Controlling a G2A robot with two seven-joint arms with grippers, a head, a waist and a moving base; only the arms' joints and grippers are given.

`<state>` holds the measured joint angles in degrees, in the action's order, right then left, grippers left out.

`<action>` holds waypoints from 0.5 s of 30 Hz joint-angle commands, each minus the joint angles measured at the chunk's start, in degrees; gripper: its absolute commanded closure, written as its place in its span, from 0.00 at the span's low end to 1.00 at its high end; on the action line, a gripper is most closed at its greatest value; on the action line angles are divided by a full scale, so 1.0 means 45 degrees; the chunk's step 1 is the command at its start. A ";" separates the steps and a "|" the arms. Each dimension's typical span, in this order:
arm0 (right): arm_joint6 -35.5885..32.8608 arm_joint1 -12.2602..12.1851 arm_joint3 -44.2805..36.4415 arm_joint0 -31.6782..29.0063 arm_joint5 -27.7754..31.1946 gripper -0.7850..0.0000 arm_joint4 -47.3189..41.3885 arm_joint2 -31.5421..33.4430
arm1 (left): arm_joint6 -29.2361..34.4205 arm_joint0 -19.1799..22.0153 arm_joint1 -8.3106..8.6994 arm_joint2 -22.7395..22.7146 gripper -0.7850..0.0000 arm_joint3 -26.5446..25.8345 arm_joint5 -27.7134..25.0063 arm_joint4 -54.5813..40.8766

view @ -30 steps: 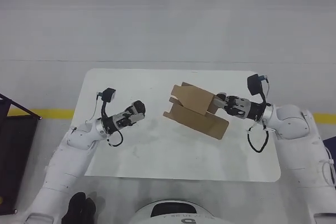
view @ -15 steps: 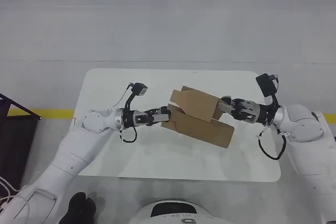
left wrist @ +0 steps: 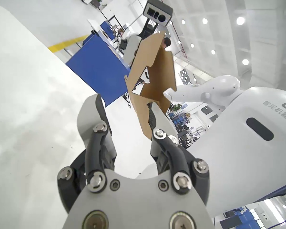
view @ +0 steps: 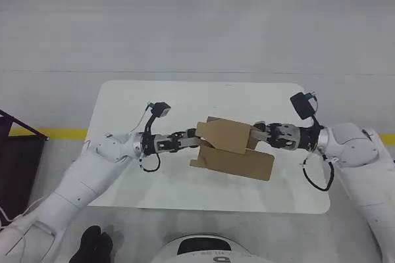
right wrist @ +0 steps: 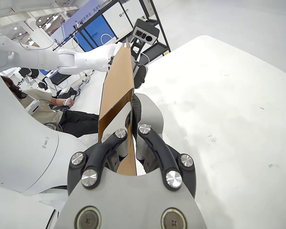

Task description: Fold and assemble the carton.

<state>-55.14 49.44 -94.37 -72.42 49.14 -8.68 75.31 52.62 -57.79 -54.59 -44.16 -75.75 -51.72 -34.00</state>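
Observation:
The brown cardboard carton point(view: 232, 148) is held partly unfolded above the middle of the white table point(view: 145, 187). My right gripper point(view: 258, 133) is at its right end, shut on a thin cardboard panel point(right wrist: 116, 82) that runs edge-on between the fingers point(right wrist: 145, 110). My left gripper point(view: 193, 139) is at the carton's left end, open. In the left wrist view, a carton flap point(left wrist: 155, 77) lies against the inner side of one finger point(left wrist: 158, 117), and the other finger point(left wrist: 95, 110) stands well apart from it.
The table's left half point(view: 131, 105) and front strip point(view: 250, 197) are bare. A dark frame point(view: 10, 158) stands on the floor beside the table's left edge, and a yellow floor line point(view: 49, 133) passes behind it.
My left arm has stretched right from the table's left side to the carton's left end. The carton has turned from a slant to lie nearly level between both grippers.

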 commanded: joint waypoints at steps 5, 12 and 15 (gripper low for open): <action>0.0133 -0.0237 0.0075 -0.0019 0.0133 1.00 -0.0053 -0.0002 | -0.0752 0.0033 0.0497 0.0854 0.52 -0.0020 -0.0746 -0.0488; -0.0031 -0.0335 0.0149 0.0151 -0.0032 1.00 0.0240 -0.0271 | -0.1404 0.0443 0.0966 0.2101 0.43 -0.0189 -0.1396 -0.0599; -0.0040 -0.0330 0.0169 0.0252 -0.0066 1.00 0.0325 -0.0396 | -0.1404 0.0746 0.1091 0.2524 0.47 -0.0089 -0.1396 -0.0665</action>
<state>-55.34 47.95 -93.64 -71.44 48.92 -7.36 73.70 46.26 -54.99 -49.89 -33.63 -76.35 -58.05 -36.84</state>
